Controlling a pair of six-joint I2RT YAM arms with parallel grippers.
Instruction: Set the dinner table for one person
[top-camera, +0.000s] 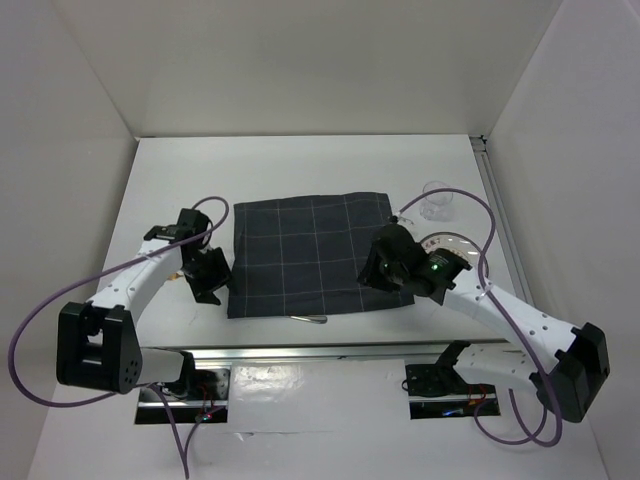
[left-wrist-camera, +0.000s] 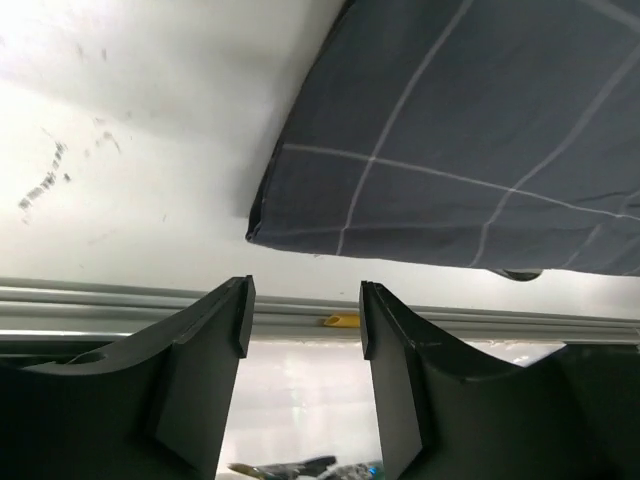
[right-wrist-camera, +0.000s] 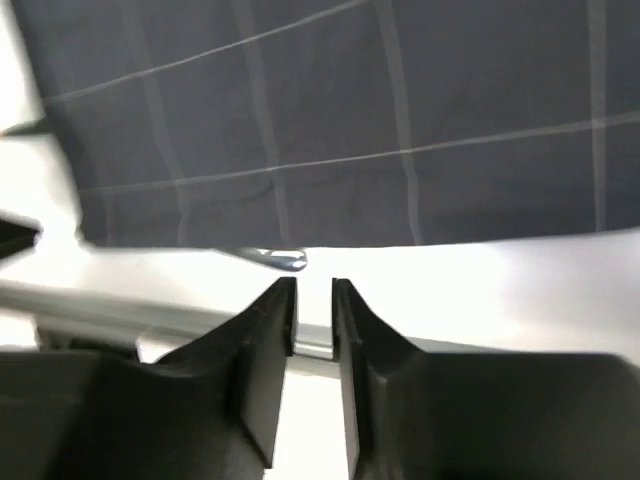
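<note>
The white dinner table (top-camera: 180, 190) carries a dark grey cloth (top-camera: 310, 255) with thin pale grid lines, spread flat in the middle. My left gripper (top-camera: 207, 285) hangs just left of the cloth's near-left corner (left-wrist-camera: 265, 225). Its jaws (left-wrist-camera: 303, 300) are open with nothing between them. My right gripper (top-camera: 373, 277) is over the cloth's near-right part. The fingers (right-wrist-camera: 313, 290) stand a narrow gap apart and empty, short of the cloth's near edge (right-wrist-camera: 330, 110). A shiny metal utensil tip (right-wrist-camera: 275, 259) pokes out from under that edge (top-camera: 310, 320).
A clear glass (top-camera: 436, 200) stands at the back right. A plate (top-camera: 452, 247) lies beside the cloth, partly under my right arm. A metal rail (top-camera: 330, 350) runs along the table's near edge, also visible in the left wrist view (left-wrist-camera: 120, 300).
</note>
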